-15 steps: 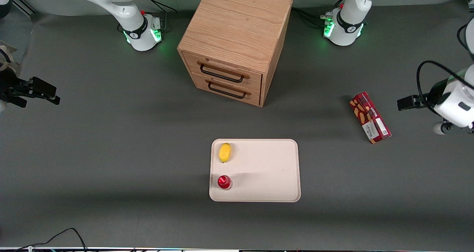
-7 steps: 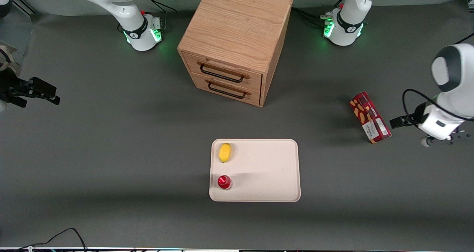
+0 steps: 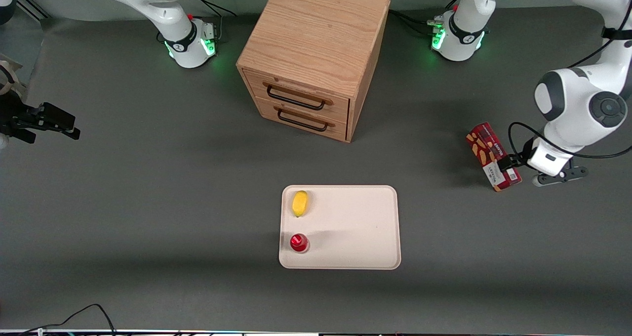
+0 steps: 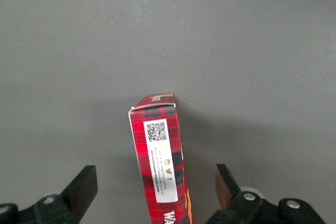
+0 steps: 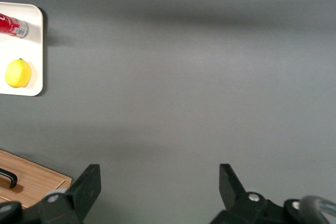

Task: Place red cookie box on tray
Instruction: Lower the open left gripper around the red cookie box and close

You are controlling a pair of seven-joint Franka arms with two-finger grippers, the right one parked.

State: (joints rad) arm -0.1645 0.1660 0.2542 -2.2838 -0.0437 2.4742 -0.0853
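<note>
I had the pincer (image 4: 156,182) spread wide, above the box (image 3: 493,156) — its fingers (image 4: 84,184) stood clear of both narrow sides, the long axis running between them. The box lay on the tabletop (image 3: 148,202) well apart from the tray (image 3: 355,227), toward the working arm's end — red tartan, white label, pictured biscuits.

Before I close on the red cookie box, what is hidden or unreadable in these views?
- Red cookie box: left wrist view's edge cuts off its near end.
- Gripper, open, above the box: it covers part of the box in the front view.
- Tray: right wrist view shows only one end.
</note>
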